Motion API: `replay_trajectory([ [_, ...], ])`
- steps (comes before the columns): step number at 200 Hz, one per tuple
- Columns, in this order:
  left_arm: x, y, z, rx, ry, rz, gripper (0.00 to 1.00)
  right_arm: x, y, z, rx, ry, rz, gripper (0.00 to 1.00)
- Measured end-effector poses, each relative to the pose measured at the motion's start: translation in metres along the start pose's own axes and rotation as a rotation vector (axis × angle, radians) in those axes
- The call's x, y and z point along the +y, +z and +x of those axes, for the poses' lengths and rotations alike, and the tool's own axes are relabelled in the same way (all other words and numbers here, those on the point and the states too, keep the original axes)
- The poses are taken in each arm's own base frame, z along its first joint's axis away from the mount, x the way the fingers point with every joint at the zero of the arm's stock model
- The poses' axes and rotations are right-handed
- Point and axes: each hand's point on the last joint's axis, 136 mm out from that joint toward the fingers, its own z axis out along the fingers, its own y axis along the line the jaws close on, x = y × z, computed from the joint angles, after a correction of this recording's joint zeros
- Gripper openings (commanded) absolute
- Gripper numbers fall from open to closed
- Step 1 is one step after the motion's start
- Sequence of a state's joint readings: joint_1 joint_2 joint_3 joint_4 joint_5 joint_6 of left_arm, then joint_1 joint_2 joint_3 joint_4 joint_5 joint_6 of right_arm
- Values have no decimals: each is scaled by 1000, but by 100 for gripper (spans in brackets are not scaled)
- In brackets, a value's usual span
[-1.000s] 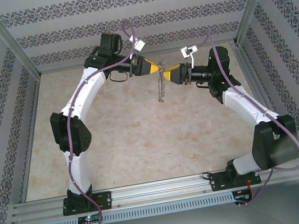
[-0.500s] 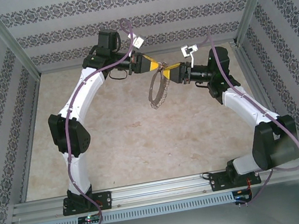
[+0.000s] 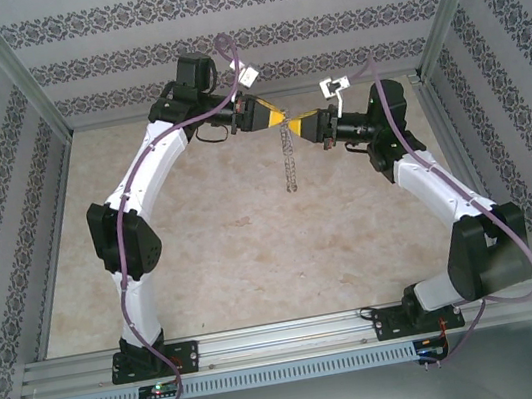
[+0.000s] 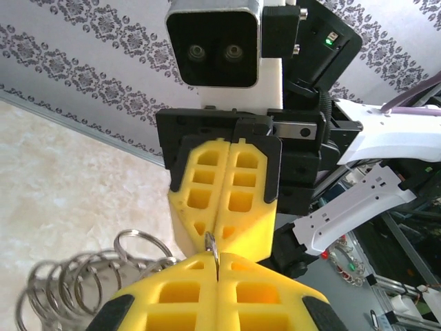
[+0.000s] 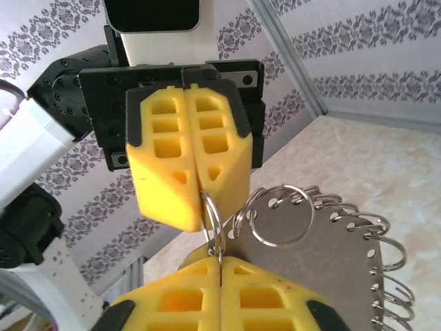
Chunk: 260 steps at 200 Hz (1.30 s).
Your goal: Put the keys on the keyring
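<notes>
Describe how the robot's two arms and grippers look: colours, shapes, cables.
The left arm and right arm have white tubular links, black joints and mauve cables running along them. The left gripper and right gripper each carry two blocky yellow fingers with cut-out pockets, on black mounts.

Overhead camera: set high behind the arm bases [image 3: 155, 359], looking down and forward over the table [image 3: 215, 258] to the patterned back wall [image 3: 239, 32]. The left wrist camera looks closely along the left gripper [image 4: 217, 261], facing the right gripper [image 4: 215, 238]. The right wrist camera mirrors it. All views share the keyring [image 3: 288, 160], upper centre overhead.
</notes>
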State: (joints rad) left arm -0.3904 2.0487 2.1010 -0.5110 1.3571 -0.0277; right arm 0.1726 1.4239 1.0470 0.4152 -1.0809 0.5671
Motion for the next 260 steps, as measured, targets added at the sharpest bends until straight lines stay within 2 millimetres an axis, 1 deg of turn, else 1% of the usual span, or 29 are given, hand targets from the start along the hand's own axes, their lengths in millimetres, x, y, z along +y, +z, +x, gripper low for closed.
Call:
replay_trajectory([
  [20, 4, 0, 2, -11, -19, -22, 0, -1, 0, 2, 3, 0, 3, 0],
  [40, 6, 0, 3, -28, -44, -34, 0, -3, 2, 9, 6, 1, 14, 0],
  [76, 11, 2, 5, -63, -82, -39, 0, -1, 9, 19, 5, -3, 37, 0],
  [122, 16, 2, 10, -102, -117, -38, 0, -4, 13, 26, -55, -26, 144, 0],
  [168, 19, 1, 10, -163, -133, -72, 0, -8, 11, 24, -157, -58, 260, 0],
  [204, 23, 2, 5, -240, -154, -89, 0, -12, 2, 18, -256, -65, 353, 0],
  [231, 25, 2, 1, -293, -185, -89, 0, -15, 1, 14, -292, -55, 389, 0],
  [260, 28, 1, -1, -344, -203, -90, 0, -14, 2, 12, -315, -52, 403, 0],
])
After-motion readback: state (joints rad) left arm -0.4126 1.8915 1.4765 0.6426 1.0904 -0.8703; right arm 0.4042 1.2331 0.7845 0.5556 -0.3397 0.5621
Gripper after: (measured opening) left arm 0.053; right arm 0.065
